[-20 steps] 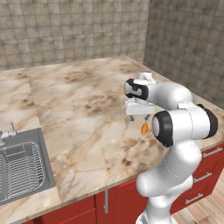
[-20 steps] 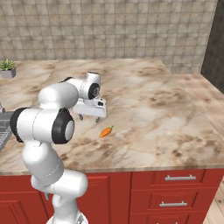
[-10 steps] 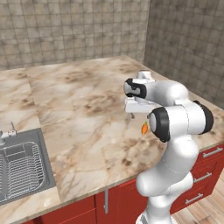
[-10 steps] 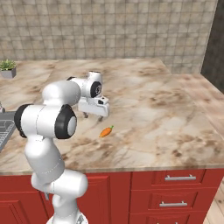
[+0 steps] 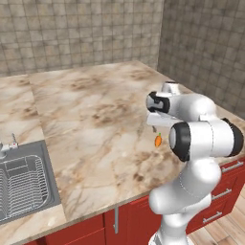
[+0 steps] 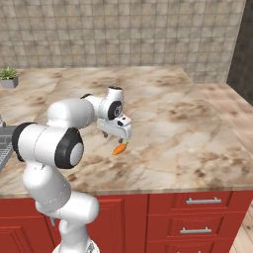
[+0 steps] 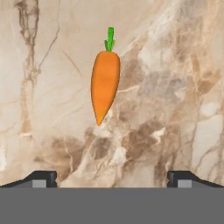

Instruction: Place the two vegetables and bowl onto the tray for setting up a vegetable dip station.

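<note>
A small orange carrot point(image 5: 158, 140) point(image 6: 119, 148) with a green top lies on the marble counter point(image 5: 95, 110), near its front edge. My gripper point(image 5: 155, 129) point(image 6: 114, 138) hangs just above and slightly behind it, pointing down. In the hand view the carrot point(image 7: 105, 85) lies lengthwise ahead of the gripper point(image 7: 112, 178), tip toward me. Both fingertips point(image 7: 43, 177) stand wide apart with nothing between them, so the gripper is open. The bowl and the tray are out of view.
A steel sink point(image 5: 24, 182) is set into the counter at the far left. A small potted plant point(image 6: 8, 76) stands at the back left. Tiled walls meet in a corner behind the counter. Red cabinet drawers point(image 6: 197, 217) run below the front edge.
The hand has shifted a little toward the carrot and lower, and the elbow has swung. The carrot has not moved, and the jaws stay wide.
</note>
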